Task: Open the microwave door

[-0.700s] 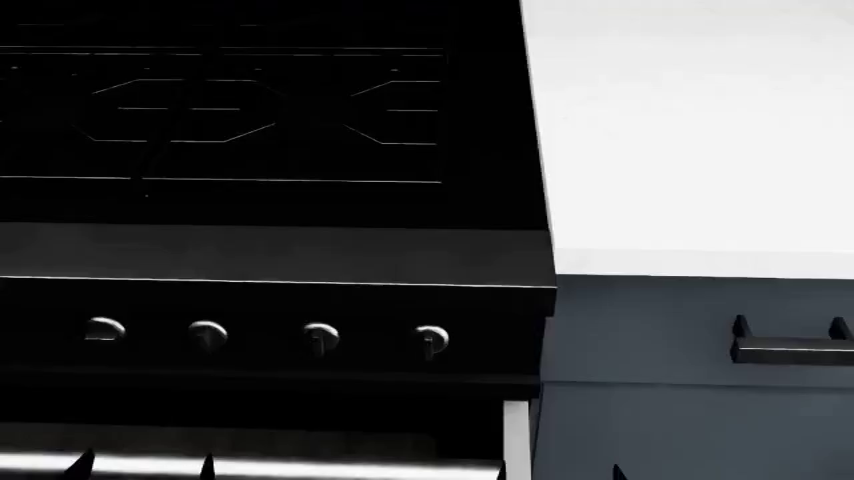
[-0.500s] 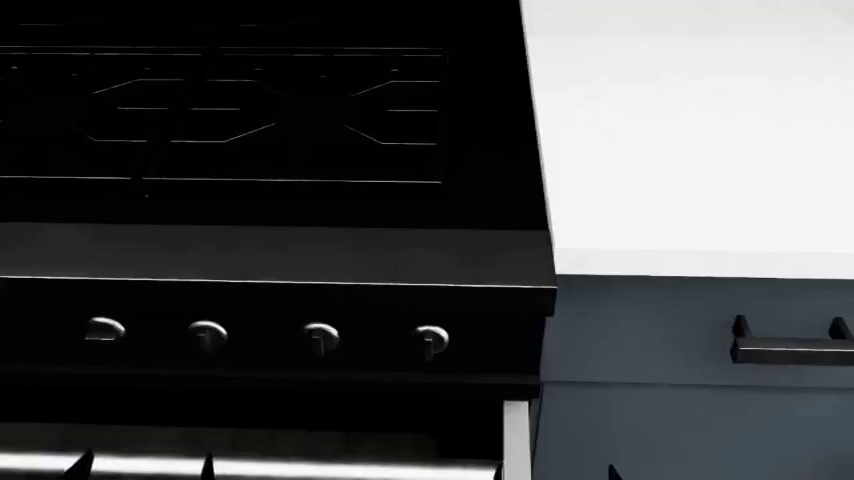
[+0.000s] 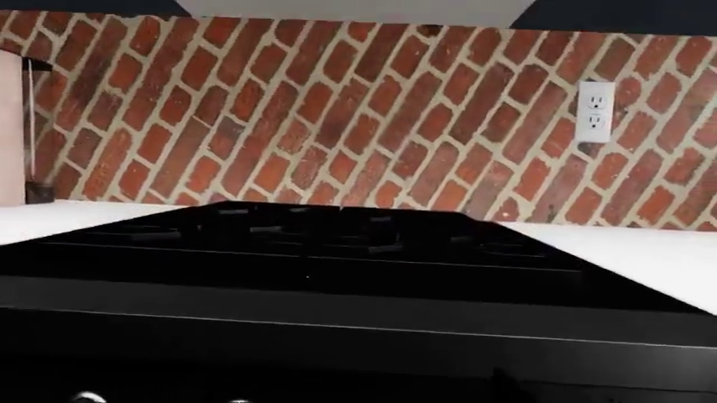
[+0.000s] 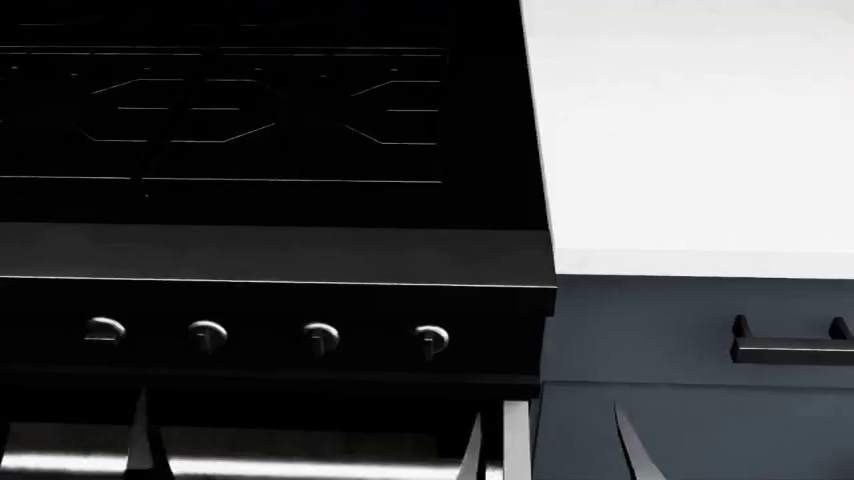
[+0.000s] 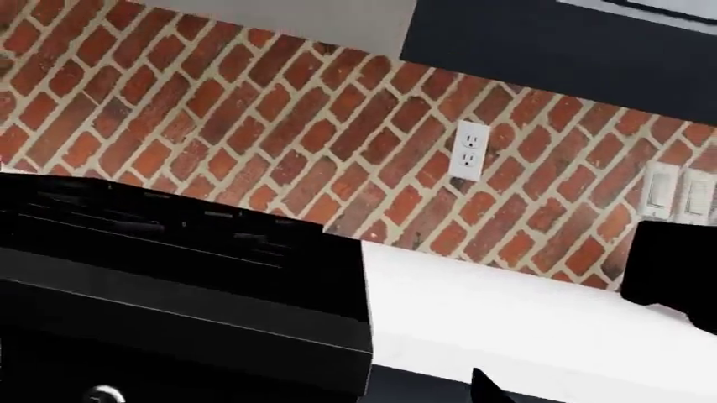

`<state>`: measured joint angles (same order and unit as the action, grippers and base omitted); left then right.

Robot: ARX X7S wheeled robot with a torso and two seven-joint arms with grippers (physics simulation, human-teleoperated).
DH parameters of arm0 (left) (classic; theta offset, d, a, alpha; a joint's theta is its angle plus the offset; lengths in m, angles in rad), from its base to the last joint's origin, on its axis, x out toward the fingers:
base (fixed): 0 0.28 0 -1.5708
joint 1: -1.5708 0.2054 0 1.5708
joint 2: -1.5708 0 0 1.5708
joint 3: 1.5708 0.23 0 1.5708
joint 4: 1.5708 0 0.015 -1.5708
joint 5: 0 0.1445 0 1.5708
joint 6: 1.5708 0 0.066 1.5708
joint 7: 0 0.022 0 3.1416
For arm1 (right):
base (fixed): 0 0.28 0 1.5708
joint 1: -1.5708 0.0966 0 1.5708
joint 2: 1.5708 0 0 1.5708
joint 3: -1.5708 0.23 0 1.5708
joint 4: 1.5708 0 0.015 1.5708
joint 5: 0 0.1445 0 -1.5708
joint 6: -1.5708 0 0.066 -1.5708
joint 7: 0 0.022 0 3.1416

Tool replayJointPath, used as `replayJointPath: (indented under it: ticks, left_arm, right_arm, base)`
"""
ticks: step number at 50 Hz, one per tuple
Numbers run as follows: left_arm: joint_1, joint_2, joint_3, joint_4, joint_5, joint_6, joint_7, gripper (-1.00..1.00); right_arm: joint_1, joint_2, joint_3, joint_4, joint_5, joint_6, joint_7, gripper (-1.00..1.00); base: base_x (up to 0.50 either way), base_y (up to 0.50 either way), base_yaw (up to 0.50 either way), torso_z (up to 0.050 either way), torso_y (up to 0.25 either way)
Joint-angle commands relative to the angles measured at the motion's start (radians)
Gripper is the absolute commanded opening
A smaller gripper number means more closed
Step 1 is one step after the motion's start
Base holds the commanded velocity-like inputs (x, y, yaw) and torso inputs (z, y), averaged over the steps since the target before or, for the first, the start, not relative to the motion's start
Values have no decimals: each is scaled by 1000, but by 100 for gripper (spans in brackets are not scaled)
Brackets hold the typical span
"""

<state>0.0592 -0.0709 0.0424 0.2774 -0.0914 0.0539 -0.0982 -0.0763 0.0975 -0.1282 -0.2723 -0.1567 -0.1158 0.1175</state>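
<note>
No microwave shows for certain in any view. A dark boxy shape stands on the counter at the edge of the right wrist view, and I cannot tell what it is. In the head view, dark fingertips rise from the bottom edge. My left gripper is in front of the oven and its fingers stand wide apart. My right gripper is at the stove's right corner, also spread, with one fingertip over the grey cabinet front. Neither holds anything. One right fingertip shows in its wrist view.
A black stove with a row of knobs fills the left, with the oven handle below. A white counter lies to the right over a grey drawer with a handle. Behind is a brick wall with a socket and dark upper cabinets.
Both grippers have risen into the head view. Only small fingertip points showed at the bottom edge before, and the fingers now reach higher and stand further apart.
</note>
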Motion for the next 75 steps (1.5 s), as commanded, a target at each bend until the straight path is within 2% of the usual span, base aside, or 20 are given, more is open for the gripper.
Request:
replayJointPath:
  ticks: [1,10,16,23,27,33,36,40,42,44,46,49,69,75]
  left_arm:
    - [80,-28,-6,290,-28,91,-23,100]
    - [124,-51,-13,448,-41,103,-45,100]
    - [131,-61,-11,487,-30,106,-58,100]
    - [126,-85,6,560,16,79,-55,100]
    - [57,-96,19,590,41,11,-53,100]
    - [-202,-81,3,712,7,-257,-92,100]
    - [-258,-84,1,732,-8,-322,-101,100]
    - [-364,-75,-29,767,-78,-440,-138,100]
    - [-410,-102,-28,769,-126,-474,-190,100]
    - [-426,-150,-11,769,-171,-470,-250,100]
    - [-394,-165,-4,764,-183,-430,-253,100]
    - [-362,-170,16,736,-175,-384,-236,100]
    - [-334,-212,82,731,-107,-337,-242,100]
    - [-330,-219,92,729,-103,-331,-243,100]
  right_arm:
    - [-76,37,-19,-312,-112,-36,40,100]
    - [-96,52,-10,-376,-131,-56,64,100]
    - [-103,57,-2,-435,-139,-37,66,100]
    - [-80,56,-19,-551,-170,61,16,100]
    - [-28,58,-64,-585,-215,92,-27,100]
    - [148,6,-111,-673,-272,265,-132,100]
    - [186,-2,-125,-684,-283,302,-154,100]
    - [274,-26,-134,-722,-299,401,-211,100]
    - [312,-39,-140,-736,-307,443,-230,100]
    - [337,-46,-149,-744,-313,481,-249,100]
    - [320,-30,-142,-724,-297,466,-239,100]
    - [315,-22,-155,-728,-306,488,-254,100]
    - [286,20,-177,-702,-293,462,-223,100]
    - [279,40,-186,-691,-303,436,-209,100]
  base:
    - [0,0,0,0,0]
    - [0,0,0,0,0]
    - [0,0,0,0,0]
    - [0,0,0,0,0]
    - [0,0,0,0,0]
    - [0,0,0,0,0]
    - [0,0,0,0,0]
    - [0,0,0,0,0]
    - [0,-2,0,0,0]
    - [0,-27,0,0,0]
    - [0,-129,0,0,0]
    - [-14,-342,0,0,0]
    - [-48,-496,0,0,0]
    - [352,-48,0,0,0]
